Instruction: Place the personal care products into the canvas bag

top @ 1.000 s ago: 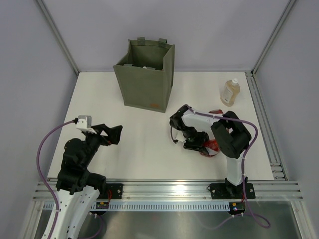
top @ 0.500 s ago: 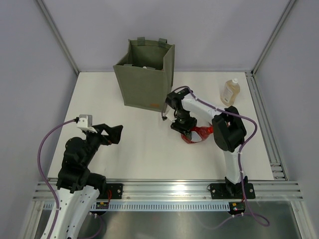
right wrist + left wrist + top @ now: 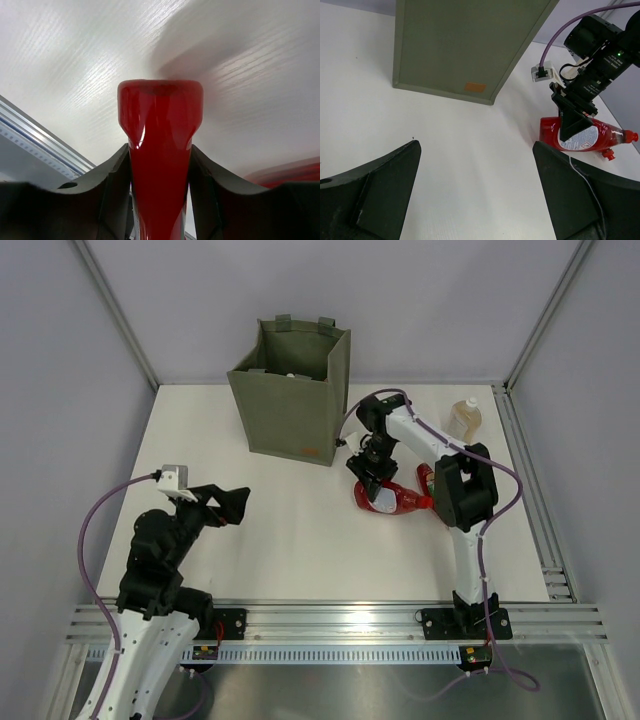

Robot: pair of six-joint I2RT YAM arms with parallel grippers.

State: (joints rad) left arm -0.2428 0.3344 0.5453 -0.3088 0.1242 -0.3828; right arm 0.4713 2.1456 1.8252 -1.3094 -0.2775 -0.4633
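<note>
Red bottle clamped, label in left-wrist view

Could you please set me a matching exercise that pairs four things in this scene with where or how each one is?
1. canvas bag
2. labelled red bottle
3. amber bottle
4. left gripper

A. open, holding nothing
B. clamped in the right gripper
C. by the far right corner of the table
D. standing upright at the far middle of the table

Pairs: 1-D, 2-B, 3-C, 4-A
</note>
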